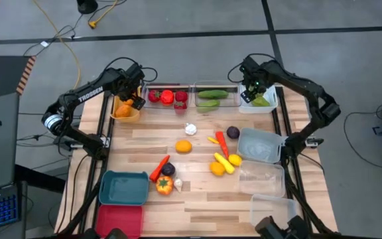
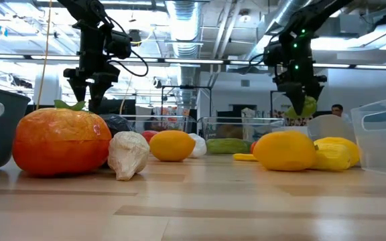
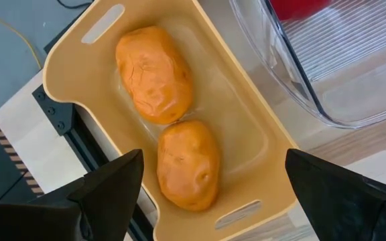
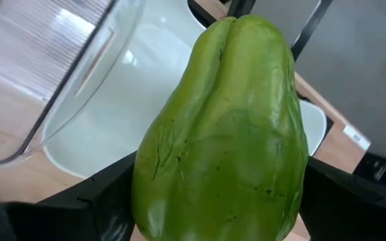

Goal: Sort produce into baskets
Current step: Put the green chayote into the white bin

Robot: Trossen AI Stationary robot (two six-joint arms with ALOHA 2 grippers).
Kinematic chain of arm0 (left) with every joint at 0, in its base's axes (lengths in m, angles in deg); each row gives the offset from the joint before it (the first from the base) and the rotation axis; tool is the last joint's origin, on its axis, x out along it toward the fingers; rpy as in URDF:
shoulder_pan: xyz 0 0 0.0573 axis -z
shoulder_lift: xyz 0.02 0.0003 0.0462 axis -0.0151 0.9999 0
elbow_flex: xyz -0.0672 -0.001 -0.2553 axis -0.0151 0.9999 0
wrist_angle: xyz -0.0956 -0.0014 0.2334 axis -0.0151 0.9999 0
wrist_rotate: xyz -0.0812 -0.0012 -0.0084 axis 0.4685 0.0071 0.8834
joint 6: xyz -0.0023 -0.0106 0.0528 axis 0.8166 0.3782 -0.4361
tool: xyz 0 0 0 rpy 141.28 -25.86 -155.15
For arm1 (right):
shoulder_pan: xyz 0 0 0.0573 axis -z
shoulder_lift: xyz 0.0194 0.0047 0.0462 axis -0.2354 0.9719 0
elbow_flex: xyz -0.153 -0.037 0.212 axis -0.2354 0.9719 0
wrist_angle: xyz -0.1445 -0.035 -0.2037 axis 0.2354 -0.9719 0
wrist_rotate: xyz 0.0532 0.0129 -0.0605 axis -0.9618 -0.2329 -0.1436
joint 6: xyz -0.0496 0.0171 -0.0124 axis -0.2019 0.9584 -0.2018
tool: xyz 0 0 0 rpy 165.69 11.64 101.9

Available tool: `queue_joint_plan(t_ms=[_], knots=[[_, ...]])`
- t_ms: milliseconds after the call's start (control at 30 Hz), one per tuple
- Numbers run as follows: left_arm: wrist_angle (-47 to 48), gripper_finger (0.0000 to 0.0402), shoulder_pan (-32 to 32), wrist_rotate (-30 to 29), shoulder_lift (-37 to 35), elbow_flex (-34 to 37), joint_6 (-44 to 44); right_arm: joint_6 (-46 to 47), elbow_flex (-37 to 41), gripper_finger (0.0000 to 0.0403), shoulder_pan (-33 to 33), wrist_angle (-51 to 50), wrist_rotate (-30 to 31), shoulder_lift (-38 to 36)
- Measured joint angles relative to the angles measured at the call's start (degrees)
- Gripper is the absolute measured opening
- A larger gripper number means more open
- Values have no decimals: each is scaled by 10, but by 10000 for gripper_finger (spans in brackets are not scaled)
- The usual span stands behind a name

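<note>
My left gripper [image 1: 132,99] is open and empty above the orange-yellow bin [image 3: 260,134] at the table's far left. Two orange toy pieces [image 3: 154,72] [image 3: 187,164] lie on that bin's floor, and the open fingers stand over the nearer one without touching it. My right gripper [image 1: 249,93] is shut on a green pear-shaped toy vegetable [image 4: 226,134] above the white bin [image 4: 112,127] at the far right. In the low view this vegetable [image 2: 305,106] shows below the right arm's fingers. My right gripper pinches the green vegetable by its broad end [image 4: 179,201] between its two fingers, one on each side. The fingers come from above, slanting down. The narrow end [image 4: 246,33] points away from the gripper, and the vegetable is lifted clear over the white bin.
Between the two arms stand a clear bin with red pieces [image 1: 168,97] and a clear bin with green pieces [image 1: 211,96]. Loose produce [image 1: 184,146] lies mid-table. A teal bin [image 1: 123,187] and a red bin [image 1: 119,219] stand near left, clear bins [image 1: 260,145] along the right.
</note>
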Motion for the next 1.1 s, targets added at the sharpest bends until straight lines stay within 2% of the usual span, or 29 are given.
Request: queue_joint_plan(t_ms=[400, 1100], knots=[[-9, 352, 0, 0, 0, 0, 0, 9, 0, 369, 4, -6, 4, 43], [-9, 352, 0, 0, 0, 0, 0, 6, 0, 370, 7, -11, 4, 42]])
